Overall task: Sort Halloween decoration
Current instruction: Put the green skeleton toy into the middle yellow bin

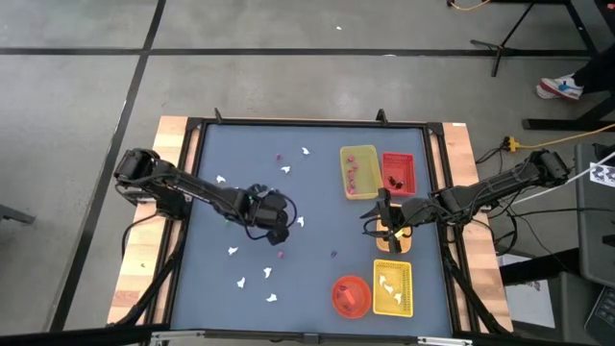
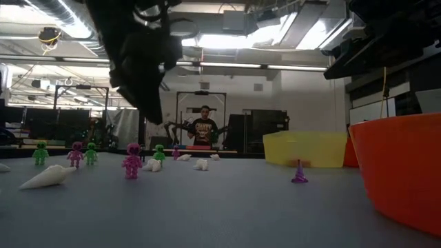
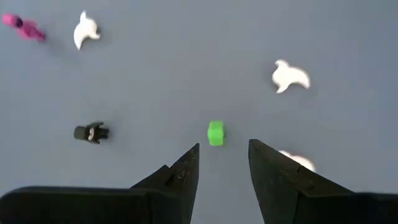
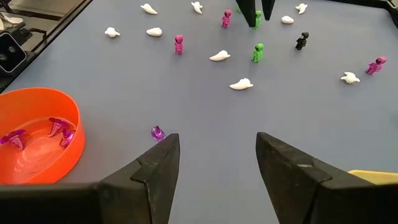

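Two dark grippers were over the blue-grey tabletop (image 1: 317,202). The left gripper (image 3: 222,163) hung near the middle of the tabletop with its fingers spread and empty, and a small green plastic figure (image 3: 215,133) stood just ahead of the gap between them. One white ghost piece (image 3: 297,160) was half hidden behind a finger. Two more white ghosts (image 3: 290,76), one pink figure (image 3: 23,28), cut off at the picture edge, and one small black figure (image 3: 91,132) lay apart around it. The right gripper (image 4: 217,163) stood with fingers wide apart, holding nothing. A tiny purple piece (image 4: 158,132) lay near one finger. The round orange plastic bowl (image 4: 37,102) held three purple pieces, hard to make out. In the low view a person stood far behind.
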Tool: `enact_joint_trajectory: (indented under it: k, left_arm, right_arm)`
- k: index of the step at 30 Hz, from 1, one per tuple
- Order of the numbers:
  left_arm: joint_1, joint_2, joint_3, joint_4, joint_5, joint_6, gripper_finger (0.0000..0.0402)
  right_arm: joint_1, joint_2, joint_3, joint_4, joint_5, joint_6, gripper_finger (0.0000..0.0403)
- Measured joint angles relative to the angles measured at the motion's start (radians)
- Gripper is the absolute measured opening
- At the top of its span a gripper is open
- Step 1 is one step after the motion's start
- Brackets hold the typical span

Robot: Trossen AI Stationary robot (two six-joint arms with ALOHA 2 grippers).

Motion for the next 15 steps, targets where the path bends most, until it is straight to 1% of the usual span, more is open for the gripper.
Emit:
enact_joint_trajectory:
  k: [10, 15]
  left_arm:
    - [0.001, 0.000, -0.174, 0.222, 0.001, 0.004, 0.0123]
    - [0.009, 0.000, -0.237, 0.304, 0.000, 0.004, 0.0123]
  right_arm:
    - [0.000, 0.000, 0.000, 0.000, 0.000, 0.000, 0.0211]
    - [0.000, 0.000, 0.000, 0.000, 0.000, 0.000, 0.0211]
